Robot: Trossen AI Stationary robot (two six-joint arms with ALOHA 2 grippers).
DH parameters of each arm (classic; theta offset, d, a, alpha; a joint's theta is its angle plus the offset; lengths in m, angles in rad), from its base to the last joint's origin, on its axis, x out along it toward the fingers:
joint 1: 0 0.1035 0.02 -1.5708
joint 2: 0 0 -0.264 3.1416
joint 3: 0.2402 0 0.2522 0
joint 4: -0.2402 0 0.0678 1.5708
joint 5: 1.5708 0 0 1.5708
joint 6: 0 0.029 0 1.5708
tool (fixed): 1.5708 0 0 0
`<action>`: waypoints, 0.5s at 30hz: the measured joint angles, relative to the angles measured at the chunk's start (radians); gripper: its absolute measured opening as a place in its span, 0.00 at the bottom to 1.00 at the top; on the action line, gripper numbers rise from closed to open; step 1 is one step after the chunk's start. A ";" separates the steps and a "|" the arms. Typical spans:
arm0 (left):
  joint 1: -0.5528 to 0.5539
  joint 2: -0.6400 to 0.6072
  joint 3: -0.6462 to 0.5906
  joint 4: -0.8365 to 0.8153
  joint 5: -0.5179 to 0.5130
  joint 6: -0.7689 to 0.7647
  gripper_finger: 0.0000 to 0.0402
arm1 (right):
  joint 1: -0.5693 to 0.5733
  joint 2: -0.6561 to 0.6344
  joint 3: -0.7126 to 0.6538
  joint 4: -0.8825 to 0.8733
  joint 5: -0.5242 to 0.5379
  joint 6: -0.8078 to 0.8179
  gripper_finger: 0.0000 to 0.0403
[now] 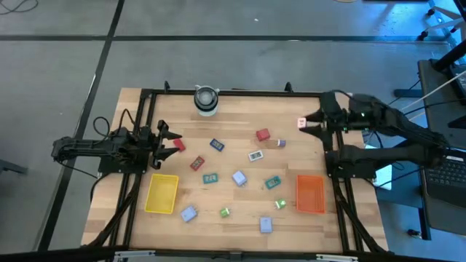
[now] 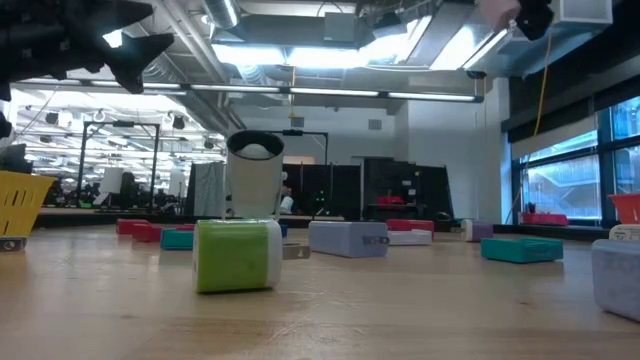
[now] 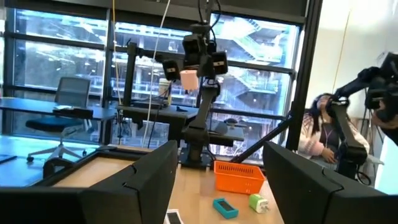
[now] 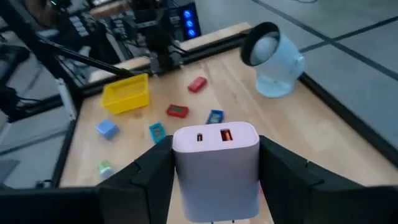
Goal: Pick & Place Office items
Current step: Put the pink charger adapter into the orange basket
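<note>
Right gripper: the right gripper pinches a pink charger block between its two fingers, raised above the table's right edge, upper right of centre in the high view.
Left gripper: the left gripper hangs with fingers spread and nothing between them, over the table's left side beside a red block.
Yellow tray: the yellow tray, lower left of the table, looks empty.
Orange-red tray: the orange-red tray, lower right, also looks empty.
Items on the table: most office items lie loose across the middle, among them a red block, a blue packet, a teal packet, a lavender block and a green block.
Bystander object: a grey-white cylinder stands at the upper edge.
Progress: early, by my judgement; one item is lifted, none is placed in a tray, and nearly all remain to be moved.
</note>
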 joint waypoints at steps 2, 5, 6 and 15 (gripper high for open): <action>0.000 0.000 0.000 -0.001 -0.001 0.000 0.58 | 0.078 -0.041 -0.048 0.031 0.055 0.029 0.48; 0.000 0.000 0.000 -0.034 -0.009 -0.005 0.58 | 0.188 -0.086 -0.131 0.067 0.126 0.048 0.48; 0.000 0.000 0.000 -0.049 -0.020 -0.011 0.58 | 0.223 -0.095 -0.163 0.079 0.156 0.053 0.48; 0.000 0.000 0.004 -0.129 -0.087 -0.035 0.58 | 0.462 -0.136 -0.381 0.251 0.291 0.105 0.48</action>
